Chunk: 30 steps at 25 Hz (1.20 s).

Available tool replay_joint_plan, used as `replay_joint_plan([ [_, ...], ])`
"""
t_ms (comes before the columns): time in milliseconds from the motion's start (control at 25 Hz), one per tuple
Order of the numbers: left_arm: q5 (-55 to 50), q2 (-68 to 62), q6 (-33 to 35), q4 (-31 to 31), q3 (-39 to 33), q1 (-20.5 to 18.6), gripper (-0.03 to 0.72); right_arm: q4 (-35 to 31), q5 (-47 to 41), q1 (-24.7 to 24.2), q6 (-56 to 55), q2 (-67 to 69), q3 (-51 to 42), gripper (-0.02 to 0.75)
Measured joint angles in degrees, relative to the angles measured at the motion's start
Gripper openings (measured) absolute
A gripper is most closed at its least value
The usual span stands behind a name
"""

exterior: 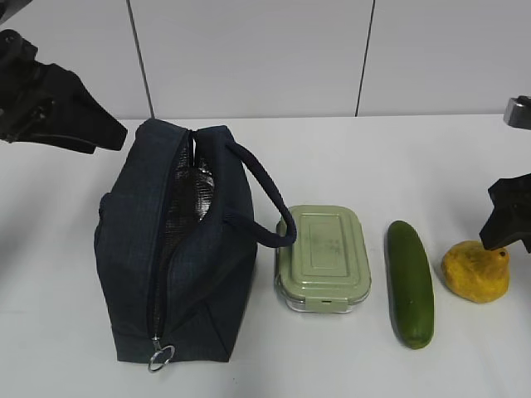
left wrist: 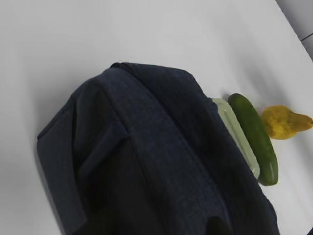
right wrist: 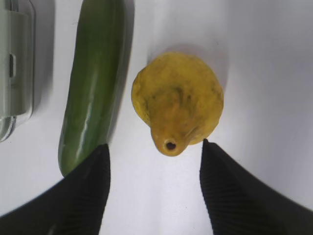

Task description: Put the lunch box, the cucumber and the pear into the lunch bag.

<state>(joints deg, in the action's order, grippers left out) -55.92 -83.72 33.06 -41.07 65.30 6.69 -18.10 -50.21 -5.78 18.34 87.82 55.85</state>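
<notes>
The dark navy lunch bag (exterior: pixel 178 257) stands at the left with its zipper open and silver foil lining showing. To its right lie the sage-green lunch box (exterior: pixel 322 259), the cucumber (exterior: pixel 411 283) and the yellow pear (exterior: pixel 475 270), all on the table. My right gripper (right wrist: pixel 154 147) is open and empty. Its fingers (right wrist: pixel 85 196) stand wide apart just short of the pear (right wrist: pixel 176 100), whose stem end points at the gap. The cucumber (right wrist: pixel 95 83) lies left of it. My left gripper (exterior: pixel 79 116) hovers above the bag's back left; its jaws are dark against the white background.
A white table (exterior: pixel 373 157) runs back to a white panelled wall (exterior: pixel 249 50). The bag's metal ring pull (exterior: pixel 160 357) hangs at its near end and the looped handle (exterior: pixel 270 195) arches toward the lunch box.
</notes>
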Motion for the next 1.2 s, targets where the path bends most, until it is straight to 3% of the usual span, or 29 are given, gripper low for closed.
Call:
replay_joint_plan([
  [360,-7.4,0.0,-2.9,2.8,0.0,3.7,0.372,0.0,0.0,0.0,0.1,0.0,0.0,0.456],
  [520,-7.3,1.1,-6.6,8.6,-0.1,4.5,0.372,0.0,0.0,0.0,0.1,0.0,0.0,0.456],
  [680,-3.9,3.9,-8.1,9.8,-4.7,4.5,0.372,0.1,0.0,0.0,0.1,0.0,0.0,0.456],
  [920,6.4,11.6,-4.7,4.0,-16.8,4.6,0.372,0.1,0.0,0.0,0.1,0.0,0.0,0.456],
  [1200,8.1,13.8,-1.4,-2.2,-18.1,4.8,0.372,0.1,0.0,0.0,0.1,0.0,0.0,0.456],
])
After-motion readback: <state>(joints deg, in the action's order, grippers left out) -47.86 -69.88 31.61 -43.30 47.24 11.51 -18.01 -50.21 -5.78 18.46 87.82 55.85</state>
